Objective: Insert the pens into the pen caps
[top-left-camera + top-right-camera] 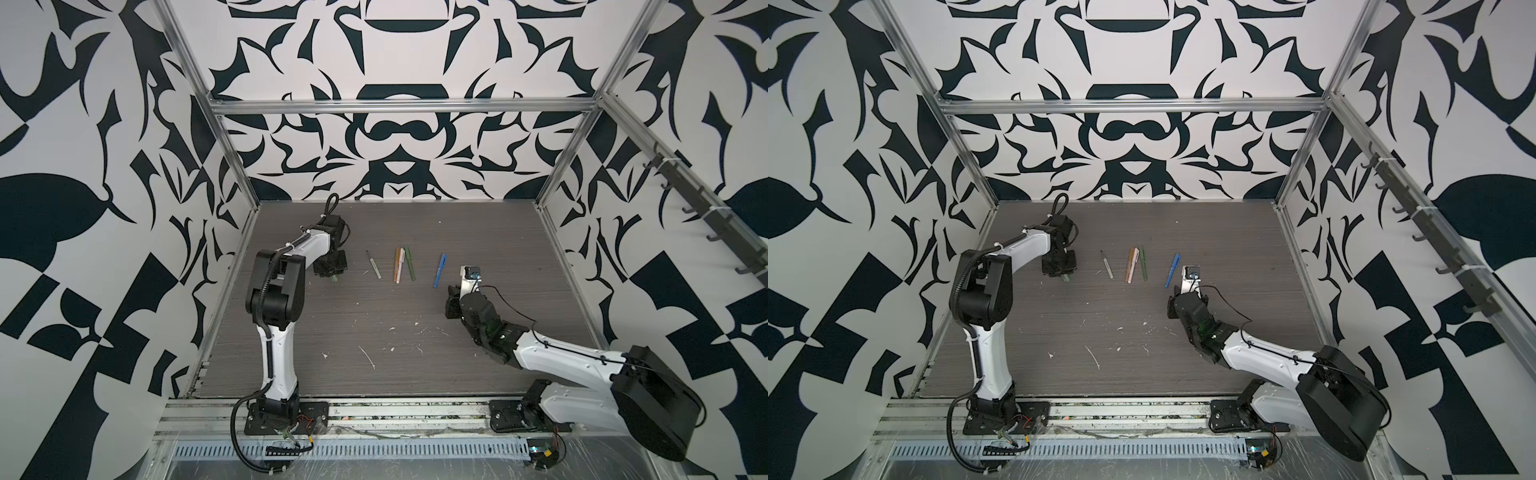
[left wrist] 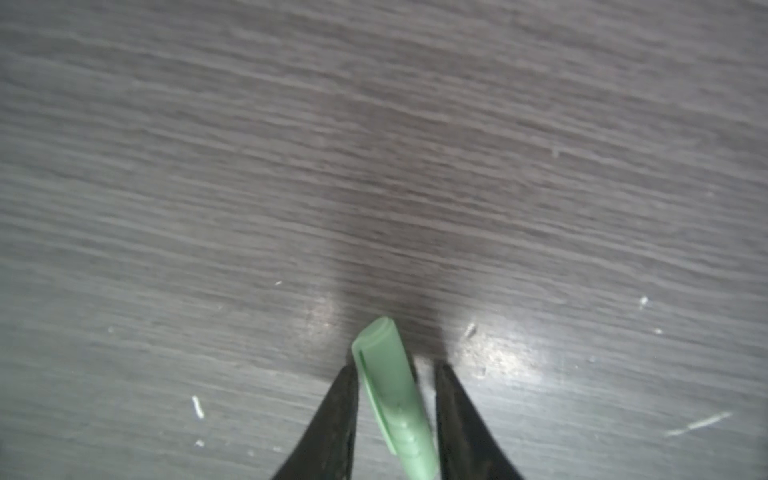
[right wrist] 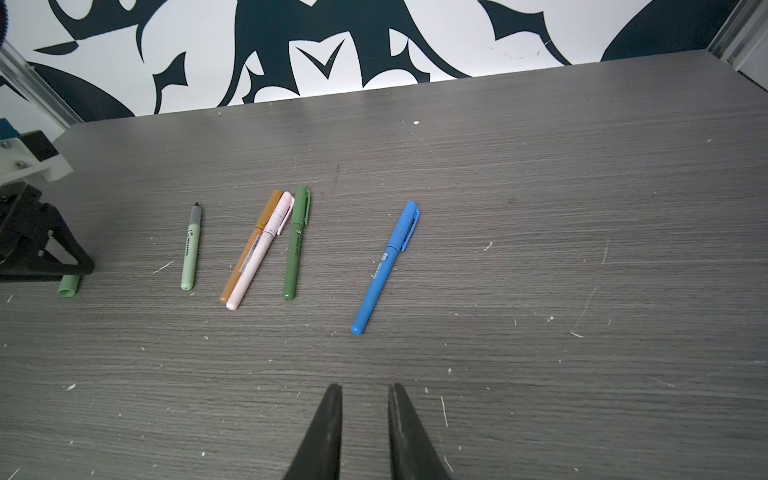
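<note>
A pale green pen cap (image 2: 384,353) lies on the table between my left gripper's fingers, at the far left of the row. My left gripper (image 2: 395,368) is closing on it, with one finger on each side. The uncapped pale green pen (image 3: 190,249) lies just right of it, dark tip toward the back wall. Further right lie the capped orange-brown pen (image 3: 249,245) and pink pen (image 3: 262,253), touching each other. Then come the capped dark green pen (image 3: 296,245) and blue pen (image 3: 384,266). My right gripper (image 3: 365,386) hovers in front of the blue pen, narrowly open and empty.
The grey wood-grain table (image 1: 374,332) carries white flecks and scuff marks, most of them toward the front. Patterned walls and aluminium frame posts (image 1: 232,153) enclose it on three sides. In both top views my left gripper (image 1: 332,272) is at the back left and my right gripper (image 1: 451,293) at mid-right.
</note>
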